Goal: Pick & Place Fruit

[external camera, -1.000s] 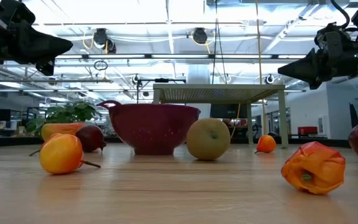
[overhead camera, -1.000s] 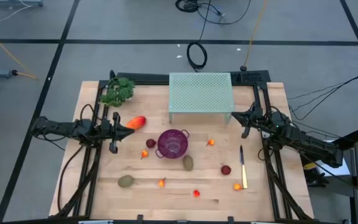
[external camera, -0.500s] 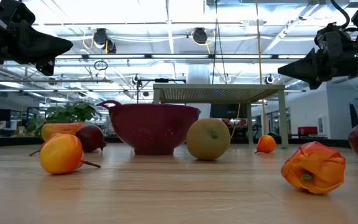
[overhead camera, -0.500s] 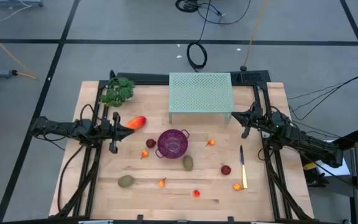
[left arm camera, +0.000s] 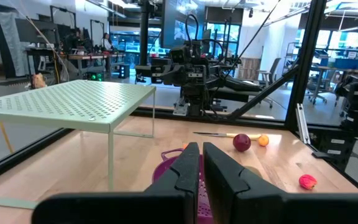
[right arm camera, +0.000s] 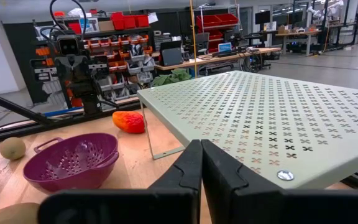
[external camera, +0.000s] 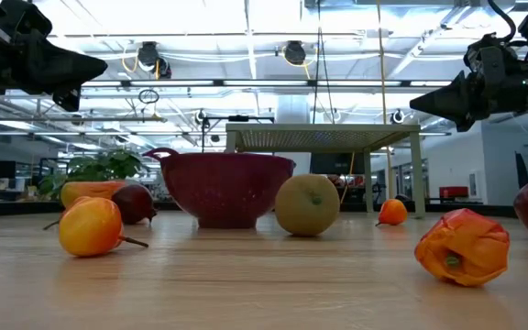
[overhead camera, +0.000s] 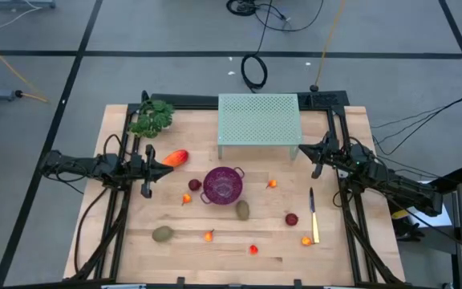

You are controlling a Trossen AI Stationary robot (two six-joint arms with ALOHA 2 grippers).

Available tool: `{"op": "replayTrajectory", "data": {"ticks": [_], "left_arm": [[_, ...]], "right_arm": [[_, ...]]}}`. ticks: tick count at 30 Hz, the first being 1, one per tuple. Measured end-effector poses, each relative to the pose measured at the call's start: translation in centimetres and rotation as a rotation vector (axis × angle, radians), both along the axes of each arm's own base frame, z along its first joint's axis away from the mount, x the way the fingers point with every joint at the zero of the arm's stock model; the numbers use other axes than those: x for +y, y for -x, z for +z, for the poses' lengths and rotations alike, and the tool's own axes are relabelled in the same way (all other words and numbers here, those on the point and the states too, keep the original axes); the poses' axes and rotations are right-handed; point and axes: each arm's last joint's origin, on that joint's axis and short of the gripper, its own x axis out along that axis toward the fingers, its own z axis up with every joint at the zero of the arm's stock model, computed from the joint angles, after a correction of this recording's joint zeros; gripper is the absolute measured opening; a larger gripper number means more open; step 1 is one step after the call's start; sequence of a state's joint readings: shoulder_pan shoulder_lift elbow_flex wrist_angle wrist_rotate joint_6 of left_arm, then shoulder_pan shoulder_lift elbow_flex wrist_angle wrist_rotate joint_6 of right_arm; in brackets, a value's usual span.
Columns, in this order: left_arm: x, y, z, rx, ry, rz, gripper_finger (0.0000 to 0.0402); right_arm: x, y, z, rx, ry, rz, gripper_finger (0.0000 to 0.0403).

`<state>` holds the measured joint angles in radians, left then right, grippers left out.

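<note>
The fruit lies scattered on the wooden table around a purple colander [overhead camera: 223, 185]. The orange-red oval [overhead camera: 176, 157] lies just beyond my left gripper [overhead camera: 167, 168]. One kiwi-like oval [overhead camera: 242, 210] rests near the colander, the other [overhead camera: 162, 234] toward the near left. Dark red balls [overhead camera: 195, 185] [overhead camera: 292, 219] and tiny orange pieces [overhead camera: 272, 184] [overhead camera: 208, 235] [overhead camera: 253, 249] lie on both sides of the colander. My left gripper [left arm camera: 201, 149] is shut and hovers above the table, holding nothing. My right gripper [overhead camera: 299, 152] [right arm camera: 201, 146] is shut and hovers by the rack's right front leg.
A pale green perforated rack [overhead camera: 258, 120] stands at the far middle of the table. A leafy green sprig [overhead camera: 152, 118] lies at the far left. A yellow-handled knife [overhead camera: 313, 213] lies at the right, with a tiny orange piece [overhead camera: 306, 240] beside its handle.
</note>
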<state>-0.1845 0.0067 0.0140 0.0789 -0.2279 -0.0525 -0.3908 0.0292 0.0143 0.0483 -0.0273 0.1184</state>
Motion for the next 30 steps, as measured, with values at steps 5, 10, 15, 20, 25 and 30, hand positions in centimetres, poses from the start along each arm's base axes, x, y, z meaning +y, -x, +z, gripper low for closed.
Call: {"op": "replayTrajectory", "data": {"ticks": [5,10,15,20,25,30], "left_arm": [[0.0,0.0,0.01,0.0,0.0,0.0,0.0021],[0.03,0.01,0.01,0.001,-0.032,0.013,0.0021],[0.15,0.01,0.0,0.008,-0.1,0.062,0.0021],[0.16,0.01,0.0,0.008,-0.101,0.064,0.0021],[0.33,0.04,0.01,0.017,-0.152,0.128,0.0021],[0.56,0.18,0.82,-0.072,-0.046,0.197,0.0021]], "right_arm": [[0.0,0.0,0.0,0.0,0.0,0.0,0.0],[0.0,-0.01,-0.01,0.001,0.0,0.001,0.0],[0.0,0.0,0.0,0.0,0.0,0.001,0.0],[0.01,0.0,0.09,-0.009,0.003,0.002,0.0],[0.01,0.02,0.56,-0.054,0.022,0.002,0.0],[0.01,0.03,0.74,-0.084,-0.002,0.002,0.0]]}}
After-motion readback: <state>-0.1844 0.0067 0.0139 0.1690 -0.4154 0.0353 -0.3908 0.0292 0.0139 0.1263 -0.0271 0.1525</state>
